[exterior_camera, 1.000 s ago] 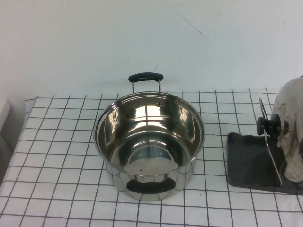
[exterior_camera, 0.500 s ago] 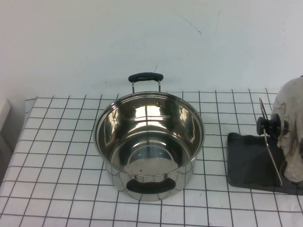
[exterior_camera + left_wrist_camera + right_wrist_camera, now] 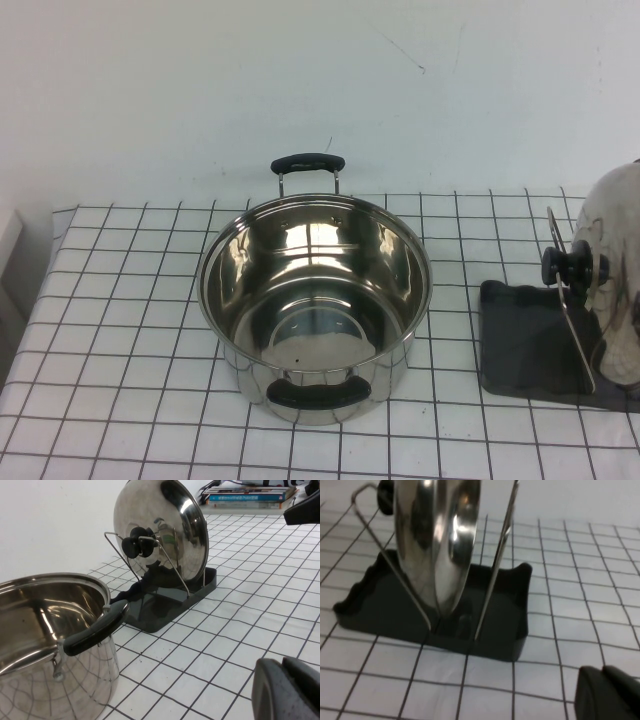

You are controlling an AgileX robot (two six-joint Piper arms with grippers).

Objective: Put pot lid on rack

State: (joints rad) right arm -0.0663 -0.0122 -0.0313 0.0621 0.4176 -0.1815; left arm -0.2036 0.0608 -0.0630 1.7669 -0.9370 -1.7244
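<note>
The pot lid stands on edge in the rack at the table's right, its black knob facing the pot. It leans between the wire uprights on the dark grey tray. The left wrist view shows the lid upright in the rack. The right wrist view shows the lid in the rack close by. My left gripper is shut and empty, high over the cloth beside the pot. My right gripper is shut and empty, just clear of the rack. Neither gripper shows in the high view.
A deep steel pot with two black handles stands mid-table on the checked cloth, and shows in the left wrist view. Stacked books lie beyond the table. A white wall runs behind.
</note>
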